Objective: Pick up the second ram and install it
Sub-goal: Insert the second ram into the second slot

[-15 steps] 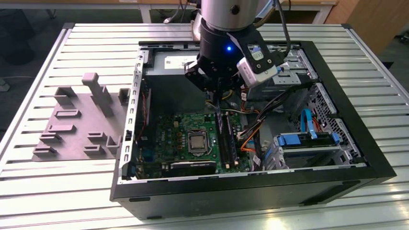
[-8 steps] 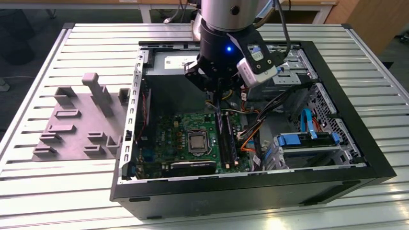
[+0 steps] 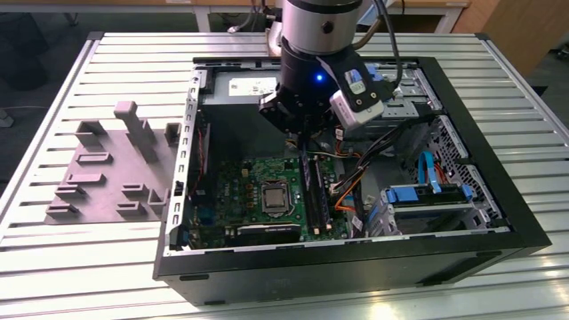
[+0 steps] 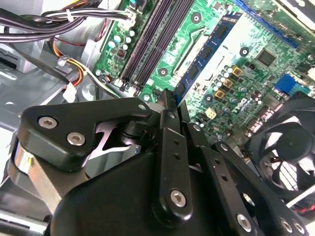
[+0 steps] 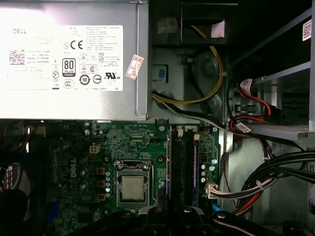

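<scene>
The main risk is a skewed seating: the second ram (image 4: pixel 209 51) stands on edge over the green motherboard (image 3: pixel 238 190), and the gripper (image 4: pixel 170 96) has it by one end only. A downward push there could drive that end into the socket while the far end rides high, or let the stick tip sideways against the two black sockets (image 4: pixel 152 44) that run alongside it on the motherboard. A slip of the fingers along the thin board could also knock the small capacitors on the motherboard just beside the stick. The fingers are drawn together at their tips and appear to be pinching the near end of the stick, though the linkage hides the contact itself, so it may be pressing rather than gripping. In the exterior view the arm comes straight down into the open case (image 3: pixel 498 220), wrist vertical, with the gripper low over the motherboard's socket side, near the orange and black cables (image 3: pixel 351 180) at the motherboard's edge.
</scene>
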Controlling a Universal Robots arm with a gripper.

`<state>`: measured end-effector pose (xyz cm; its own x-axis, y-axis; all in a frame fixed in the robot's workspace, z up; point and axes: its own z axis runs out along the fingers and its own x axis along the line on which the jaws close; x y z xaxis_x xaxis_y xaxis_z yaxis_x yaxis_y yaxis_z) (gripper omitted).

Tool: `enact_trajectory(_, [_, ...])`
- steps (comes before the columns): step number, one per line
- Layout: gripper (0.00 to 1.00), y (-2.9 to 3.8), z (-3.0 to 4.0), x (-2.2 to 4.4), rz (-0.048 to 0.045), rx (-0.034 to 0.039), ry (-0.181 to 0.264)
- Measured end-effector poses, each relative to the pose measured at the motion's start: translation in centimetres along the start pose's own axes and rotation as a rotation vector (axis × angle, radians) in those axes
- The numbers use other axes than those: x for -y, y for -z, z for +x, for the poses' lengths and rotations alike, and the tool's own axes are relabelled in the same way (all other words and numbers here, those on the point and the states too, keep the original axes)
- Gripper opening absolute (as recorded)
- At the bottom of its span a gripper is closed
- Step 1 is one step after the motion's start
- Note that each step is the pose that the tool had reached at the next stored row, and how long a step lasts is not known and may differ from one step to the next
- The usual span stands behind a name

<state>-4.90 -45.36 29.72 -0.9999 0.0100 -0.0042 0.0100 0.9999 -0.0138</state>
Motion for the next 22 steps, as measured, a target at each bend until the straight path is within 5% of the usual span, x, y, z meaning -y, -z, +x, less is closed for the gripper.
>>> enact_trajectory(10, [0.14,-1.46,-0.25,-0.02,-0.0001,0.0,-0.003])
enact_trajectory(22, [0.14,-1.62,-0.25,-0.02,0.0,0.0,-0.003])
